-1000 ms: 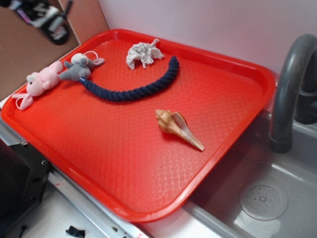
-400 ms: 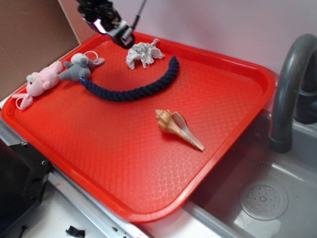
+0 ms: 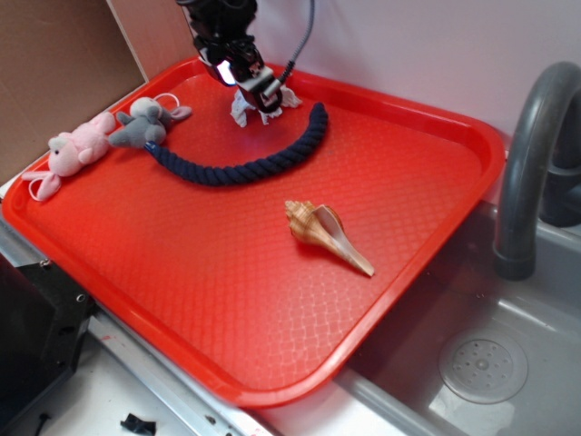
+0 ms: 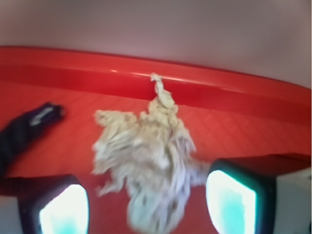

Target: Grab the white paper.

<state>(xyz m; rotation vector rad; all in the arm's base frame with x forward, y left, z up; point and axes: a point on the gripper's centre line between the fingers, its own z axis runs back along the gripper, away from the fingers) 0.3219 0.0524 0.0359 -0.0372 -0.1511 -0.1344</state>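
Pale wall backs a red plastic tray (image 3: pixel 399 227) that sits on a counter beside a grey sink (image 3: pixel 508 363), where a curved grey faucet (image 3: pixel 531 163) rises at the tray's right edge. Brown cardboard (image 3: pixel 54 73) stands behind the tray's left corner.

At the far side of the tray lies the white paper (image 3: pixel 243 106), a crumpled off-white wad close to the back rim. The gripper (image 3: pixel 257 91) hangs directly over it in the exterior view, covering most of the wad so that only wrinkled edges show at its left and right. In the wrist view the white paper (image 4: pixel 148 161) fills the centre, with a thin twisted tip pointing toward the tray's rim (image 4: pixel 234 87), and the two fingertips (image 4: pixel 234 200) stand well apart, one on each side of the wad. The jaws are spread wide and grip nothing; whether they touch the paper is not clear.

Just in front of the paper a navy rope (image 3: pixel 245 159) curves across the tray, its end near the wad. At the left a grey plush mouse (image 3: pixel 141 123) lies against a pink plush mouse (image 3: pixel 73 154). A tan spiral seashell (image 3: pixel 327 234) rests alone near the tray's middle, well apart from the paper.
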